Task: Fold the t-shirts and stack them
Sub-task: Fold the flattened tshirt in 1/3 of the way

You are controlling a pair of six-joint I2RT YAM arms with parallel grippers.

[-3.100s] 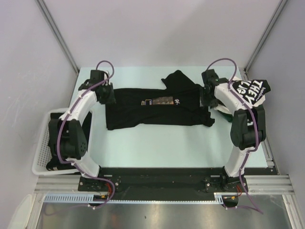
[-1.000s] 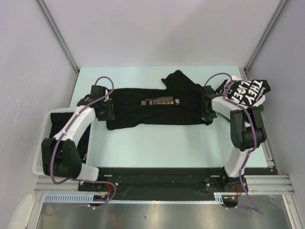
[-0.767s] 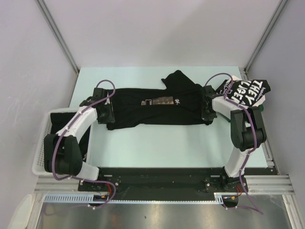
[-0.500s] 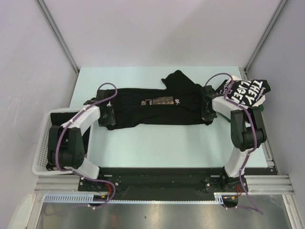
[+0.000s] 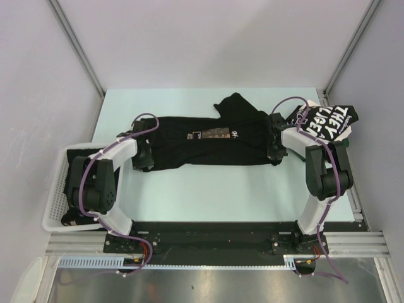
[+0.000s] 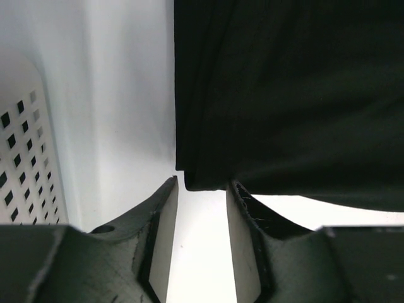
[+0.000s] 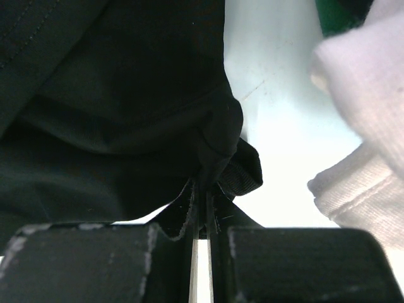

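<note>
A black t-shirt [image 5: 208, 142] with a small rectangular chest print lies folded lengthwise across the middle of the table. My left gripper [image 5: 144, 159] is open at its near left corner; in the left wrist view the corner [image 6: 205, 180] sits right at the fingertips [image 6: 169, 189], not clamped. My right gripper [image 5: 273, 148] is shut on the shirt's right end, bunched fabric [image 7: 218, 158] pinched between the pads. A second black t-shirt [image 5: 328, 120] with big white lettering lies folded at the far right edge.
A white plastic mesh basket [image 5: 55, 189] with dark cloth inside stands off the table's left edge, also in the left wrist view [image 6: 25, 158]. White cloth [image 7: 360, 126] lies just right of my right gripper. Grey walls enclose the table on three sides.
My left gripper has come down from the shirt's far left edge toward its near left corner, arm folding back. The right gripper has dropped a little onto the shirt's right end and stayed there.
</note>
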